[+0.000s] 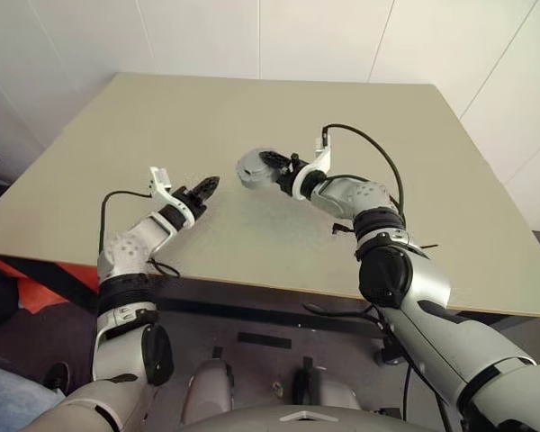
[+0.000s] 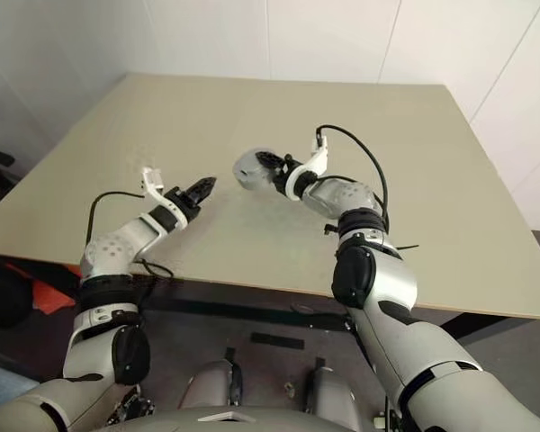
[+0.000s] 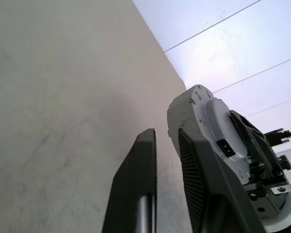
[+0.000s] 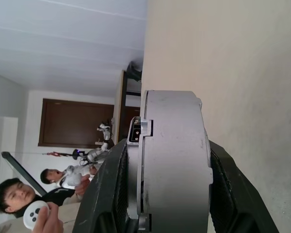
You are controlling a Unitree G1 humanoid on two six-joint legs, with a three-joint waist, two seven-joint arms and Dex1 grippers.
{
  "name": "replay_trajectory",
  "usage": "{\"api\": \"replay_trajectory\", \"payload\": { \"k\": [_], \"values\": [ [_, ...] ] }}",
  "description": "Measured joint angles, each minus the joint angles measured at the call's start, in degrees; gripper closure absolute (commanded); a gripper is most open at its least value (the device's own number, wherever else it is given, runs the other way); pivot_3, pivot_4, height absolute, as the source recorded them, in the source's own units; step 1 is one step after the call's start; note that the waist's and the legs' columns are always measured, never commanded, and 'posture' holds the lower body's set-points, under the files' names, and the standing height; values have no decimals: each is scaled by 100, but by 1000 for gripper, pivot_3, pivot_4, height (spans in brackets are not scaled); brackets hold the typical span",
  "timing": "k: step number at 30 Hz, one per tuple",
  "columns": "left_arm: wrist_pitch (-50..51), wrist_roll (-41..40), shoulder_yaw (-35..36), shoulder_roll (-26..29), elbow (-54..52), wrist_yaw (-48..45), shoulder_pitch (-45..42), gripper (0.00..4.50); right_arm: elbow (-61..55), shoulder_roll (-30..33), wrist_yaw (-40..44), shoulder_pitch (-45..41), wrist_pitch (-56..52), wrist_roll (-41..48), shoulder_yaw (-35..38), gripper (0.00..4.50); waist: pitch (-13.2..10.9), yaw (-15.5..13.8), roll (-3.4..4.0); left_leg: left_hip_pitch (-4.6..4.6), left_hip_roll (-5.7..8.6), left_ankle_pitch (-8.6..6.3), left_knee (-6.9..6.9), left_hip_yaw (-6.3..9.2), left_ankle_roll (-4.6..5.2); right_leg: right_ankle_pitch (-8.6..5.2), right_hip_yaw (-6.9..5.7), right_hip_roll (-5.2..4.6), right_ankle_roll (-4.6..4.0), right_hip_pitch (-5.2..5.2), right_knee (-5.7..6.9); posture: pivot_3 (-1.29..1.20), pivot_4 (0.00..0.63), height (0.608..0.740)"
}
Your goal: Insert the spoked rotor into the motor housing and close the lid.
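My right gripper (image 1: 268,166) holds the motor housing (image 1: 250,168), a round silvery-grey body, in the air above the middle of the table, with a round face up. In the right wrist view its two black fingers (image 4: 106,189) clamp the housing (image 4: 172,160) from both flat sides. A thinner disc, which I take for the lid (image 4: 135,160), sits flush against one face. The spoked rotor is hidden. My left gripper (image 1: 209,186) hovers just left of the housing, pointing at it. Its fingers (image 3: 136,179) stand slightly apart with nothing between them.
The beige table (image 1: 252,99) stretches bare around both arms, its front edge (image 1: 252,286) close below them. White walls lie behind. In the right wrist view a person (image 4: 19,194) holding a small controller sits in the background, by a dark door.
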State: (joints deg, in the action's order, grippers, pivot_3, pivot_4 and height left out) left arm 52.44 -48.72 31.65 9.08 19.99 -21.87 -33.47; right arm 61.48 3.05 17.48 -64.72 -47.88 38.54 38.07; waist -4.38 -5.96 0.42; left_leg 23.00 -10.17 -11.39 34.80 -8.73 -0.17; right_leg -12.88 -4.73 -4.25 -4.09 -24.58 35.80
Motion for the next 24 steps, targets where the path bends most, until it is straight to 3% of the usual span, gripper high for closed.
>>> {"api": "replay_trajectory", "payload": {
  "k": [8, 24],
  "values": [
    [394, -332, 89, 171, -32, 132, 234, 102, -33, -5, -17, -47, -374, 197, -4, 2304, -1, -29, 1, -17, -16, 31, 2, -6, -45, 23, -5, 2, 17, 26, 6, 0, 0, 740],
    [1133, -1613, 199, -289, 229, 102, -298, 102, -954, -354, -294, 101, -1267, 551, -108, 2304, -1, -129, 2, -15, -14, 34, -1, -4, -48, 27, -4, 3, 22, 27, 5, 0, 0, 740]
  ]
}}
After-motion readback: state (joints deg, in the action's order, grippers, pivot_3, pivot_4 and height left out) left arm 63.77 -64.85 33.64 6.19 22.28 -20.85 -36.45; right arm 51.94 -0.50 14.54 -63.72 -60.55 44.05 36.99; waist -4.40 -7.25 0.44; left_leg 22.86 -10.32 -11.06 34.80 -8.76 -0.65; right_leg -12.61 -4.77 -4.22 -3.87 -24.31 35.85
